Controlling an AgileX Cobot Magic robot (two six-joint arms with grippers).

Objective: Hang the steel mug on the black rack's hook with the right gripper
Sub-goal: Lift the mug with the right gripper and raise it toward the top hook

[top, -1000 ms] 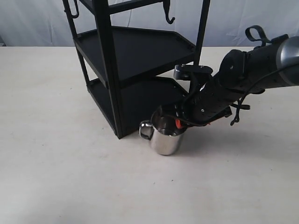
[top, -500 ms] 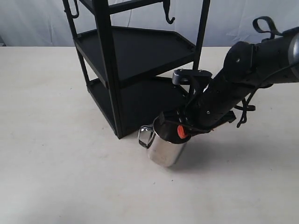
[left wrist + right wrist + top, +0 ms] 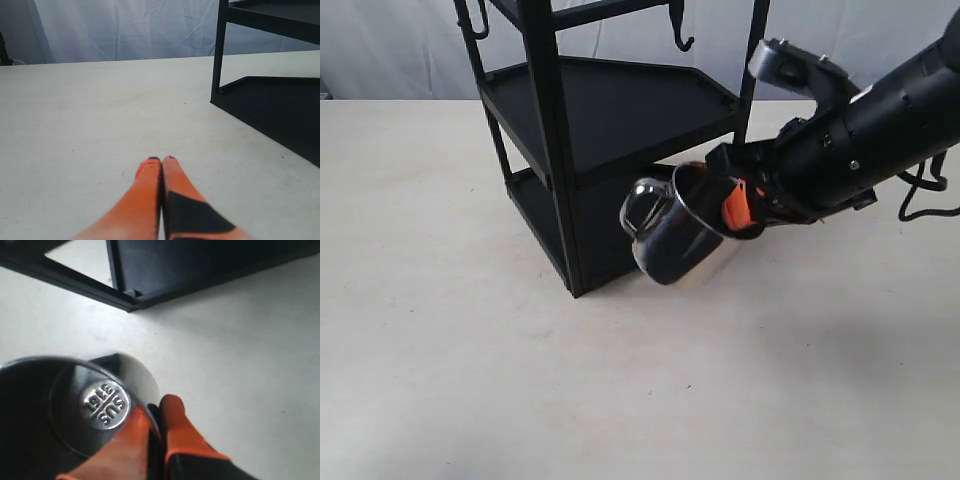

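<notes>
**Mug lifted clear, hook well above**

Lifted since a second ago, the small mirror-polished steel mug (image 3: 672, 240) has left the pale table (image 3: 470, 380), where it stood upright, and now hangs tilted in the air beside the tall matte black metal rack (image 3: 560, 140), its loop handle (image 3: 642, 207) turned toward the rack's front post. The bulky black right gripper with orange-red fingers (image 3: 738, 205) pinches the mug's rim, one finger inside and one outside, as the right wrist view confirms: the fingers (image 3: 172, 422) are closed down onto the thin wall.

To do the carry well, I judge the arm should keep rising toward the slim black J-shaped hook (image 3: 681, 32) under the upper tray, handle leading, clearing the tray edge. A rim pinch on polished steel may slip, so move smoothly.

The left gripper (image 3: 161, 162) rests over bare table, fingers pressed together, holding nothing.
</notes>
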